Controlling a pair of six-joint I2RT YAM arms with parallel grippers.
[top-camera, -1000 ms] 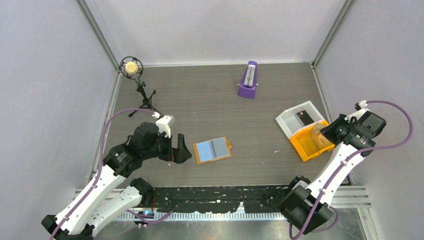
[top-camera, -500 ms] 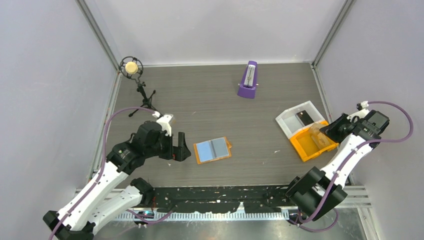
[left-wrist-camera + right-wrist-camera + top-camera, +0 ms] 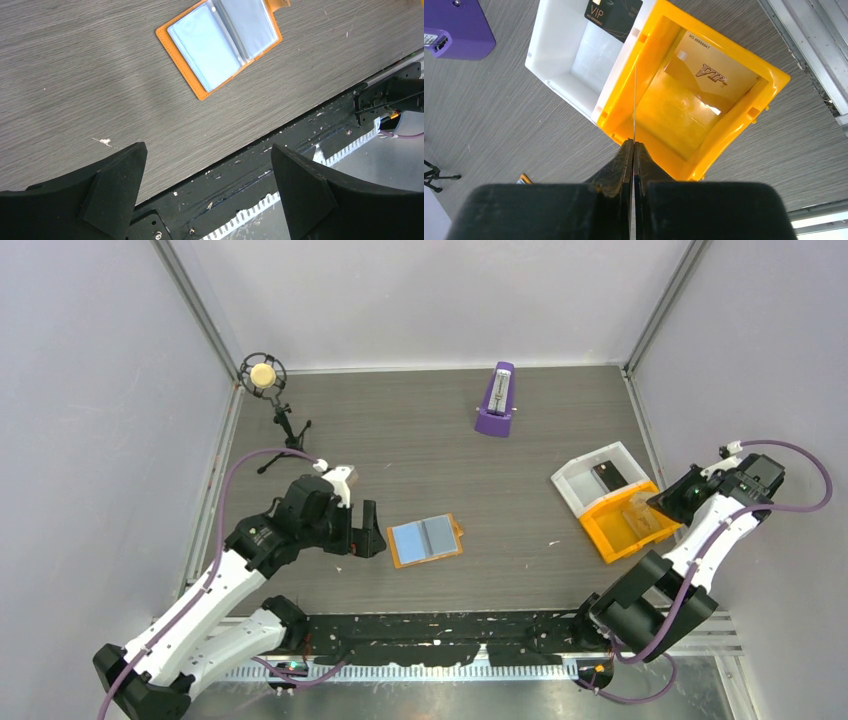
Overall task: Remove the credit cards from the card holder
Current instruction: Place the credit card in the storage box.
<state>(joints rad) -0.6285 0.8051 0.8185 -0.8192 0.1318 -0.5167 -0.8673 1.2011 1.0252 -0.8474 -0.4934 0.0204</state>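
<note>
Top view: the open orange card holder (image 3: 425, 540) lies mid-desk (image 3: 500, 570) with empty bluish sleeves inside, and the left fingers (image 3: 370, 538) are just beside it. Left wrist: those fingers are spread wide, the holder ahead of them. Right wrist: the right fingers (image 3: 624, 162) pinch a card (image 3: 634, 100) edge-on over the orange bin (image 3: 659, 115); releasing it seems next.

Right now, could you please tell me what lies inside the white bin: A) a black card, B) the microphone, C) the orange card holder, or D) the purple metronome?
A: the right wrist view shows a black card marked VIP lying inside the white bin.
</note>
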